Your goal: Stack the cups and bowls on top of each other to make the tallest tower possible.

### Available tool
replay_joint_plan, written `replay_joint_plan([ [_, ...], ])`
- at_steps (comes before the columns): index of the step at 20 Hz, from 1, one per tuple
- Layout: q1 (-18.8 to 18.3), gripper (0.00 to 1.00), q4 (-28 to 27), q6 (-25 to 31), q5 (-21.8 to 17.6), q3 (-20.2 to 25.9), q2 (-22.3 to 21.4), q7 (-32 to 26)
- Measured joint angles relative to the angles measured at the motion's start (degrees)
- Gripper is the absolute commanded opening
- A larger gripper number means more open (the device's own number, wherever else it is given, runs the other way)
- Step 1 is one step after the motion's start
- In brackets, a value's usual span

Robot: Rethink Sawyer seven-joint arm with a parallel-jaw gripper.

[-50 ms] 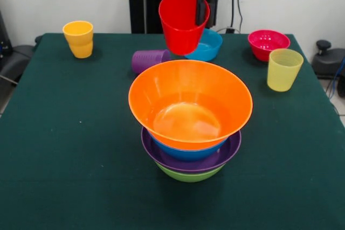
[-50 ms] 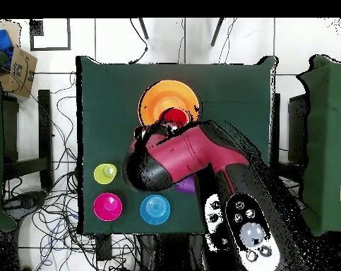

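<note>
Four bowls stacked, red cup on its way.
The gripper grasps the red cup by its rim, aloft behind the tower; around the tower, three cups and two small bowls wait unstacked.

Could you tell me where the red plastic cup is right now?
In the front view, the red plastic cup hangs from the gripper, above and behind the wide orange bowl.
</note>
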Motion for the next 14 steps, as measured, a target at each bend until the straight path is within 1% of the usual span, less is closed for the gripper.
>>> replay_joint_plan([
  [2,1.08,0.0,-2.18,0.01,-0.01,-0.97,1.74,0.0],
  [3,2.19,0.0,-4.98,0.01,-0.04,-1.79,3.98,0.0],
  [6,3.79,0.0,-9.83,-0.01,-0.11,-2.7,7.9,0.0],
  [9,6.0,0.0,-15.78,0.01,-0.18,-3.99,12.6,0.0],
  [12,7.55,0.0,-20.06,0.03,-0.21,-4.66,15.91,0.0],
  [13,8.53,0.0,-22.82,0.03,-0.19,-4.98,18.07,0.0],
  [14,8.92,0.0,-23.98,0.07,-0.21,-5.07,18.98,0.0],
])
